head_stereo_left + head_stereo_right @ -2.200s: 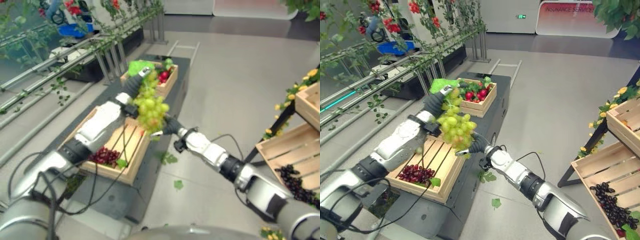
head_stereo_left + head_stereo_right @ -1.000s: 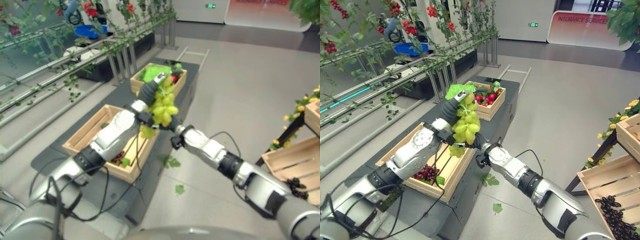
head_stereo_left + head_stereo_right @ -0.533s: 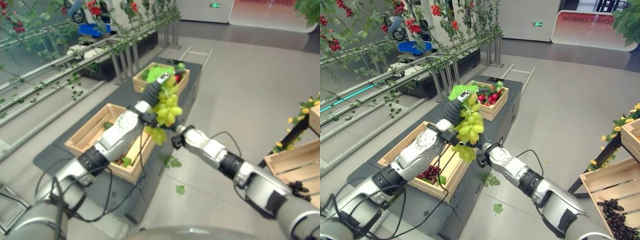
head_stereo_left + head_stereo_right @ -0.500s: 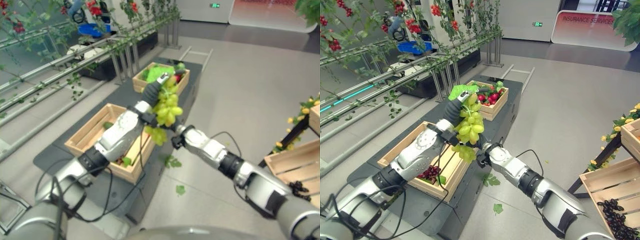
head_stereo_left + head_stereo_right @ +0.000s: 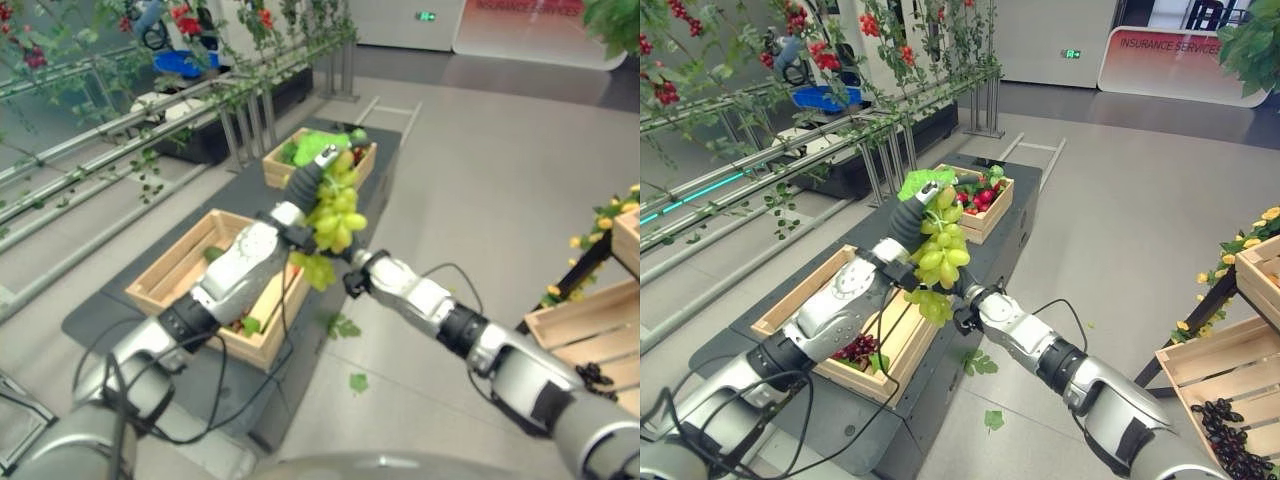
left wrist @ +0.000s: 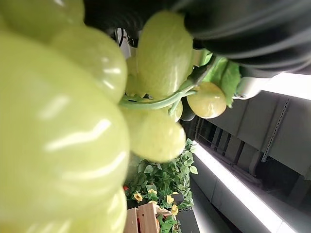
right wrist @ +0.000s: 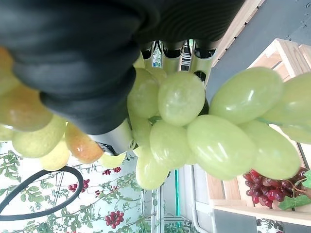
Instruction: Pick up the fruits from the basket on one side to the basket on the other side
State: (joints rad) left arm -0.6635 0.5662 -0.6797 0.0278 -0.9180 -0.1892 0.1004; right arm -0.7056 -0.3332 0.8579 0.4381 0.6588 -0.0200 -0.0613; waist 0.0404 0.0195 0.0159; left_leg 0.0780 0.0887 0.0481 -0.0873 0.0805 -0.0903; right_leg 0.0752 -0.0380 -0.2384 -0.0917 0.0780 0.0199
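- The left hand [image 5: 908, 213] holds a bunch of green grapes [image 5: 938, 262] up in the air; its fingers [image 5: 929, 194] curl round the top of the bunch, and the grapes hang down below them.
- The right hand [image 5: 970, 296] is just under and beside the low end of the bunch. Its fingers have just closed on the lower part of the bunch.
- Below the fingers lies the near crate [image 5: 902, 348], with dark red grapes [image 5: 853, 349] in its corner. Beyond the fingers stands the far crate [image 5: 992, 215], holding red fruit [image 5: 979, 196] and green leaves.
- The step looks like a handover from the left hand to the right: the bunch is lifted and between the two crates.
- Next move, I judge: loosen the left fingers so the stem slips free, and hold the bunch up in the right hand alone.
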